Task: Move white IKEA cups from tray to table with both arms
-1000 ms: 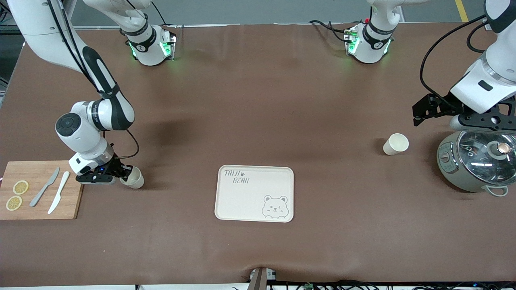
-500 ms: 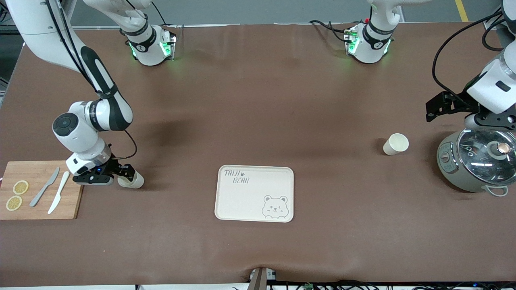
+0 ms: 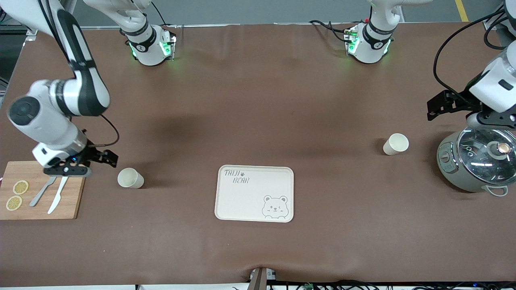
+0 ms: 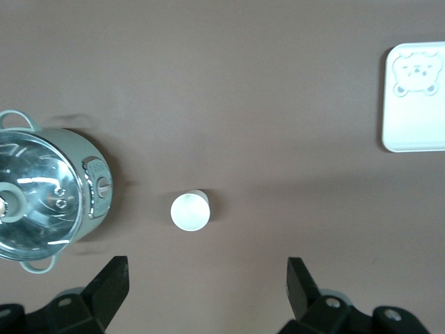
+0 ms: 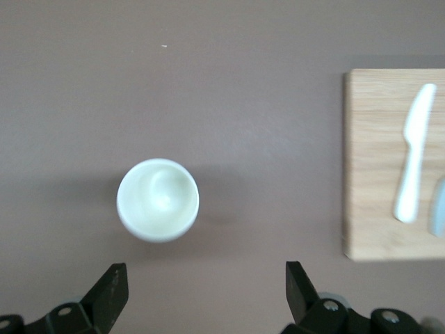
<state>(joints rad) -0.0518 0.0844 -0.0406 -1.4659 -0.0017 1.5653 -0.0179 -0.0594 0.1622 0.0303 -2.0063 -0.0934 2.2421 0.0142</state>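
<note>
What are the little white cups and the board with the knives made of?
Both cups look like smooth matte ceramic or hard plastic: plain cream-white, no pattern; the look alone cannot settle which. The board looks like wood, maybe bamboo: tan with pale grain stripes.

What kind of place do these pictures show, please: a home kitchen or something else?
Probably a robot laboratory with a mock kitchen scene, not a home. Two white arms stand bolted to a table under a brown cover, while a lidded pot, a cutting board with knives and a bear tray serve as props.
</note>
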